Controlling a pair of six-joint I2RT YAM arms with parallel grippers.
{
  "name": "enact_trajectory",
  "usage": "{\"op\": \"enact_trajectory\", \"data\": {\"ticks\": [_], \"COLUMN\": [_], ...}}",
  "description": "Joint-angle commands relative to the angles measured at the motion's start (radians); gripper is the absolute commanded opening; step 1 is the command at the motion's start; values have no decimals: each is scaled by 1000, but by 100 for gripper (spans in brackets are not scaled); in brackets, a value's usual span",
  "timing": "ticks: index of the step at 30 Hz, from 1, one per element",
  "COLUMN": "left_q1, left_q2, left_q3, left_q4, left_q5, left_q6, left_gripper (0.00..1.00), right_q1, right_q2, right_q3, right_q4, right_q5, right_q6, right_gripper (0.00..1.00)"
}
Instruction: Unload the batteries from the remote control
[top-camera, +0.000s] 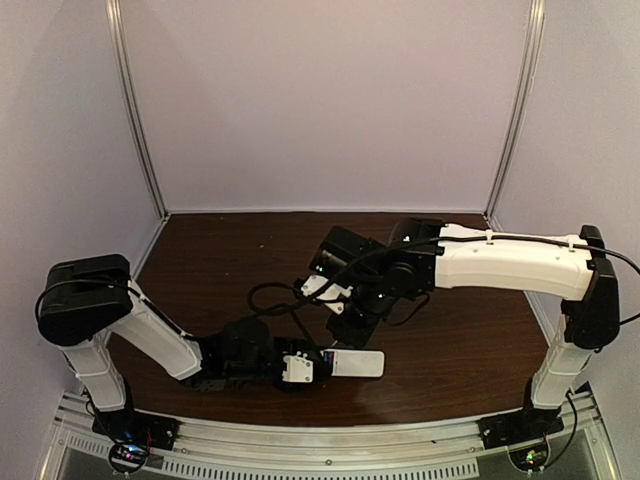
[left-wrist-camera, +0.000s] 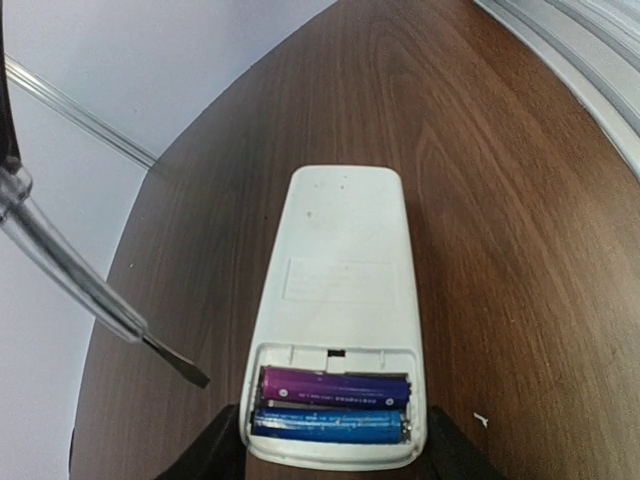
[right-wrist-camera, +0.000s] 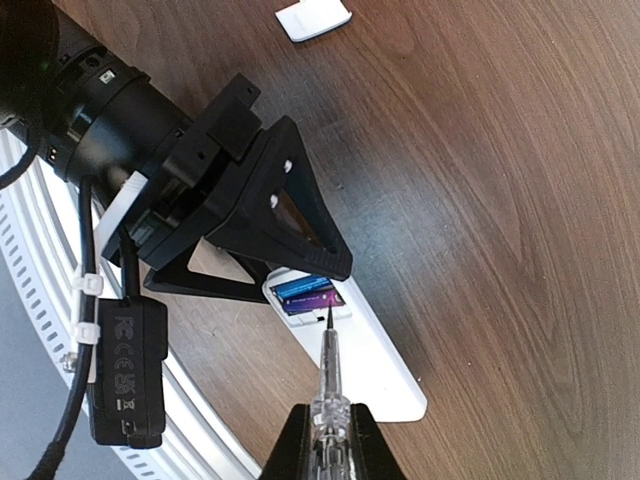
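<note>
The white remote control (left-wrist-camera: 340, 260) lies back-up on the brown table with its battery compartment open. A purple-pink battery (left-wrist-camera: 335, 386) and a blue battery (left-wrist-camera: 330, 425) sit side by side inside it. My left gripper (left-wrist-camera: 337, 462) is shut on the remote's compartment end, one black finger on each side. My right gripper (right-wrist-camera: 327, 440) is shut on a clear-handled screwdriver (right-wrist-camera: 330, 370). Its dark tip hovers just above the compartment edge beside the purple-pink battery (right-wrist-camera: 320, 300). In the top view the remote (top-camera: 355, 363) lies near the front edge, just in front of my right gripper.
A small white battery cover (right-wrist-camera: 313, 18) lies loose on the table away from the remote. A metal rail (top-camera: 330, 440) runs along the near edge. Black cables (top-camera: 270, 295) loop over the table's middle. Pale walls enclose the sides and back.
</note>
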Motion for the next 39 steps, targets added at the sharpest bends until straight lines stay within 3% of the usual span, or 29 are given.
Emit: {"op": "enact_trajectory", "data": {"ticks": [1, 29, 39], "left_q1": [-2, -2, -2], "left_q2": [-23, -20, -20], "left_q3": [7, 7, 3], "left_q4": [34, 37, 45], "left_q5": [14, 3, -11], "left_q6": [-10, -6, -6], "left_gripper": [0, 0, 0], "right_q1": [6, 6, 8], "right_q2": [10, 79, 79], "right_q3": [-3, 14, -7], "right_q4": [18, 0, 6], "right_q5": [26, 48, -21], "right_q6": [-10, -18, -18], "right_gripper": [0, 0, 0]}}
